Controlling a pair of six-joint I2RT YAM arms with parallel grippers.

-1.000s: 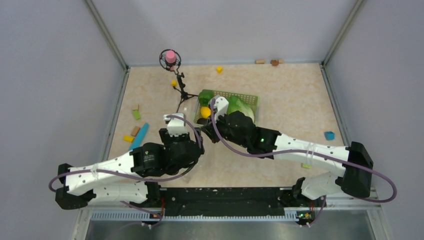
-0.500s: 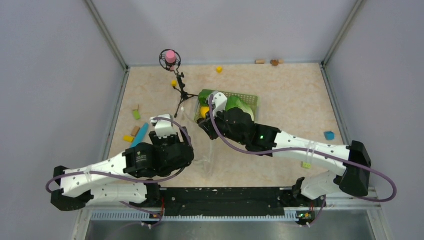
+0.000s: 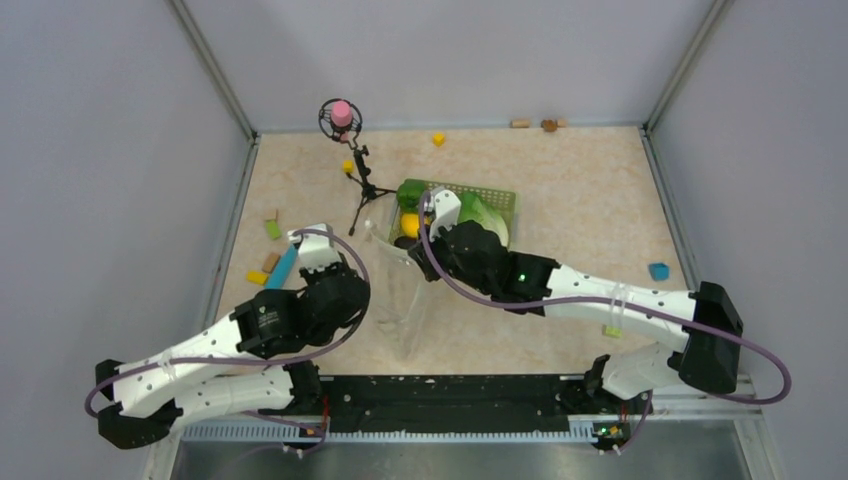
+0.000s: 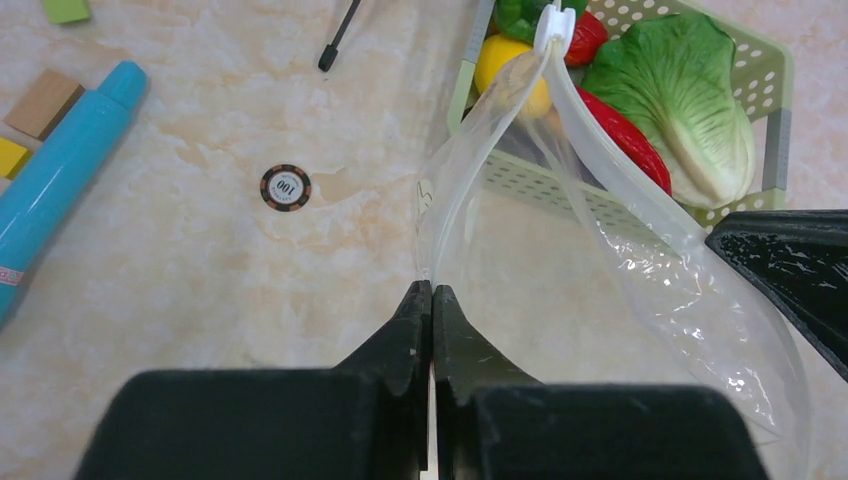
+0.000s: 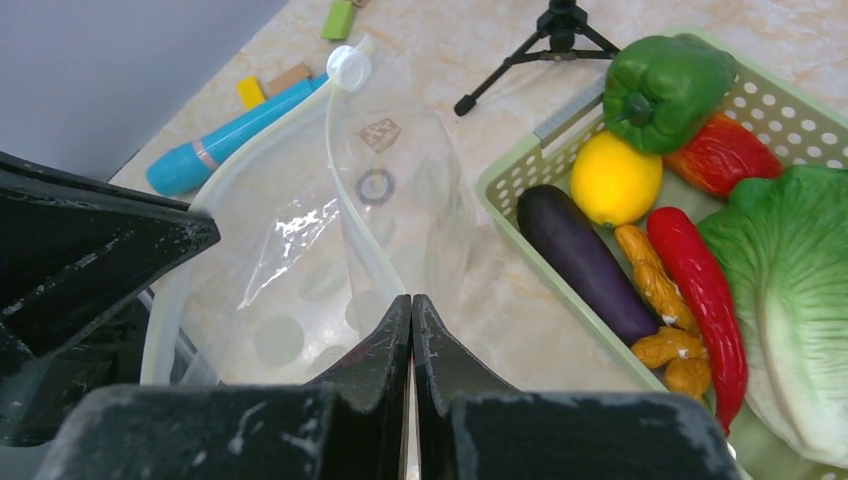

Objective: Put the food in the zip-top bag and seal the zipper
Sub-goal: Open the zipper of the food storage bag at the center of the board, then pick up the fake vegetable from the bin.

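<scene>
Nearest the arm bases, the left gripper (image 4: 431,300) is seen with its fingers pressed fully together on one lip of the zip-top bag (image 4: 650,300). The right gripper (image 5: 411,310) is likewise clamped tight on the opposite lip, so that the mouth is held spread between them; whether the bag's body rests on the tabletop (image 4: 200,270) cannot be told. The zipper (image 5: 345,215) is parted along its visible run, and nothing is seen inside the bag. The step in hand is judged to be the opening and steadying of the bag, with no loading yet done. Just beyond the mouth, the food is held in the green mesh basket (image 5: 520,168): eggplant (image 5: 585,265), lemon (image 5: 612,178), green pepper (image 5: 665,85), red chili (image 5: 700,290), orange pieces (image 5: 665,330) and cabbage (image 5: 790,320). For the next move, one lip would probably have to be released while the mouth is kept open, so that freed fingers can be sent to the basket; the eggplant and lemon, lying nearest the bag, are judged the easiest first picks.
</scene>
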